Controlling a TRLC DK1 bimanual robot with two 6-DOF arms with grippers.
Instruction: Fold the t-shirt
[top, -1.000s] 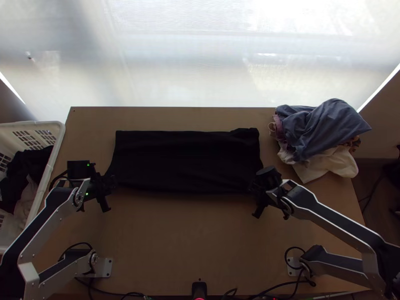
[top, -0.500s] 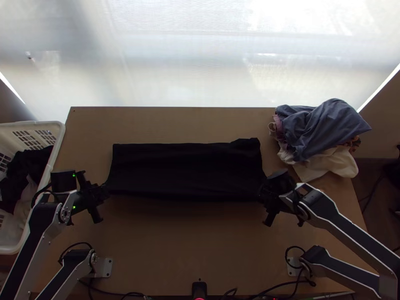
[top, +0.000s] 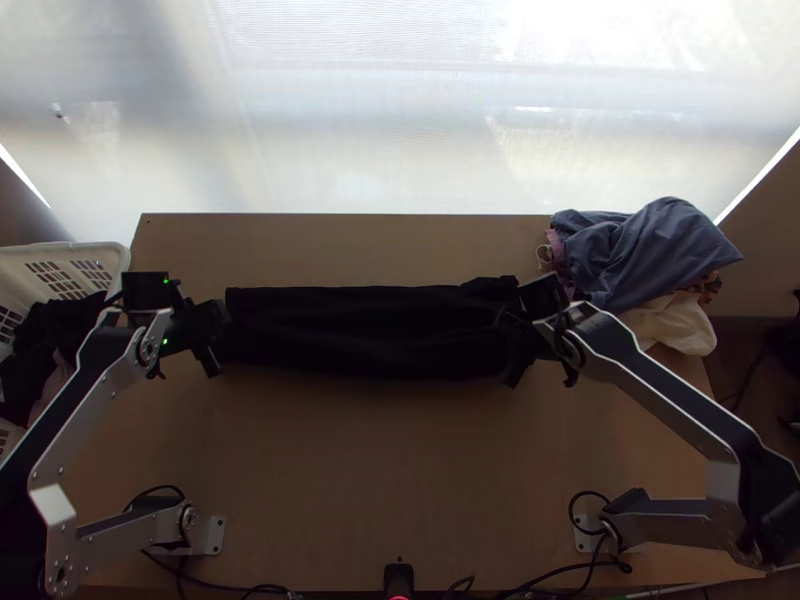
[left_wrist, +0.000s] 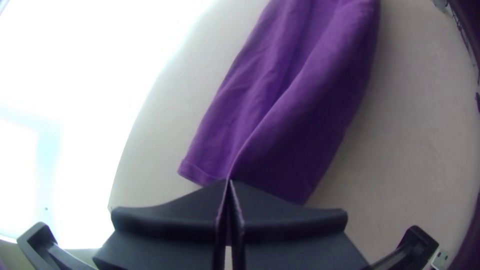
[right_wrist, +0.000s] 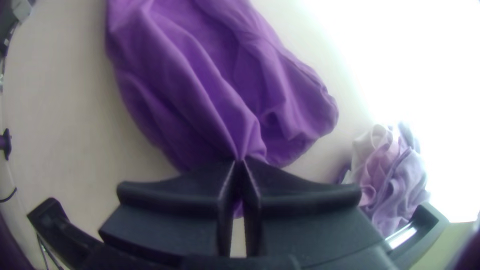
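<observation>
The dark t-shirt (top: 370, 330) lies as a long, narrow folded band across the table. My left gripper (top: 222, 325) is at its left end and my right gripper (top: 520, 325) at its right end. In the left wrist view the left gripper (left_wrist: 228, 182) is shut on an edge of the t-shirt (left_wrist: 295, 115), which shows purple there, with a raised fold running from the fingertips. In the right wrist view the right gripper (right_wrist: 240, 162) is shut on the t-shirt (right_wrist: 200, 90), with creases gathering at its tips and a bunched part beside them.
A heap of blue, pink and white cloths (top: 640, 260) lies at the table's right back. A white basket (top: 115, 262) with dark clothing stands at the left. Bare tabletop (top: 380, 470) stretches in front of the t-shirt.
Both arms first drew toward the table's near edge, the t-shirt sliding along; since then both have moved back up the picture, carrying its near edge, and the band has become narrower.
</observation>
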